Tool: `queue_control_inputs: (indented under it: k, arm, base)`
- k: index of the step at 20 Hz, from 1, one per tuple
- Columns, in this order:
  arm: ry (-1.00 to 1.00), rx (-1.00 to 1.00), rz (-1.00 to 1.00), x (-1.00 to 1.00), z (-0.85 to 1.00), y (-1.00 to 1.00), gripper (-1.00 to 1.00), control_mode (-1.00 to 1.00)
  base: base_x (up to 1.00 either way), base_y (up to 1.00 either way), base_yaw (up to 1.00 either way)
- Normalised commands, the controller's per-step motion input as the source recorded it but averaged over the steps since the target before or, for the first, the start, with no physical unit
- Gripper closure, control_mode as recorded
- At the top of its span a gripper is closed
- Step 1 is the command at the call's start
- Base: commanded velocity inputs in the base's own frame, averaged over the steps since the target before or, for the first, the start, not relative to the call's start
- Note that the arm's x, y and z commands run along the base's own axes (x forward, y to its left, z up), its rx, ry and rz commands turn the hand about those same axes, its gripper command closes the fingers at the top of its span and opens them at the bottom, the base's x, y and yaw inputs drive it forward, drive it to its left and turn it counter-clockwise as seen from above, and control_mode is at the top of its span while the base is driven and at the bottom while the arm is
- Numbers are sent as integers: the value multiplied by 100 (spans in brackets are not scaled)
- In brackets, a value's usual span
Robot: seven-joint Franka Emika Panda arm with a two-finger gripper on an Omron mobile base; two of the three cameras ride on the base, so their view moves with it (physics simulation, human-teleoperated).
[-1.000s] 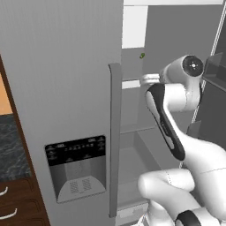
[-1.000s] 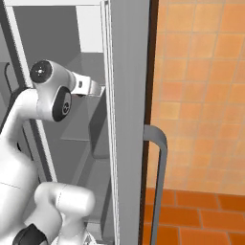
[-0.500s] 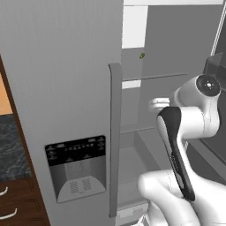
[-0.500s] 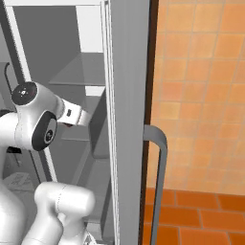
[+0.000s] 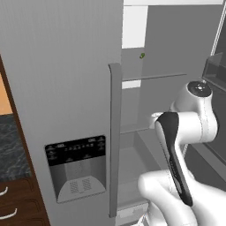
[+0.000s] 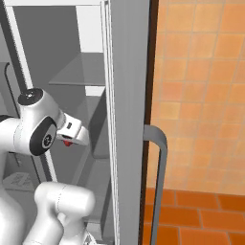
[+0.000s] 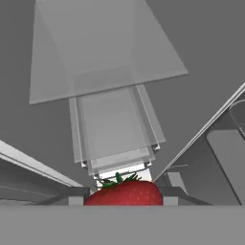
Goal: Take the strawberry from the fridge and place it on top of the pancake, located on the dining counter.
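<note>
One small bright red strawberry with green leaves sits clamped in the narrow jaws of the white arm's gripper, held inside the open tall grey fridge, in front of its shelves.

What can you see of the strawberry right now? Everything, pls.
The strawberry is bright red, rounded and glossy-looking, with a small green leafy cap on top. In the hand view it sits right at the bottom edge, so its lower part is cut off. In the right base view it shows as a small red spot under the end of the gripper, whose jaws are shut on it. It is held in the air inside the open fridge, touching no shelf.
</note>
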Motion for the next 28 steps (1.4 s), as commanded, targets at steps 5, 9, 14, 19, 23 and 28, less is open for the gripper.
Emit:
queue_control_inputs:
  k: [5,9,14,19,23,28]
  arm:
    - [13,0,0,-78,0,-1,100,-100]
    - [0,0,0,-92,-6,-1,100,-100]
    - [4,0,1,-4,-15,-4,100,-100]
    - [0,0,0,0,0,0,100,-100]
    - [-1,0,0,-8,-1,0,100,-100]
    - [0,0,0,0,0,0,100,100]
  base:
    - [0,0,0]
    - [0,0,0]
    - [0,0,0]
    - [0,0,0]
    - [0,0,0]
    - [-68,42,-7]
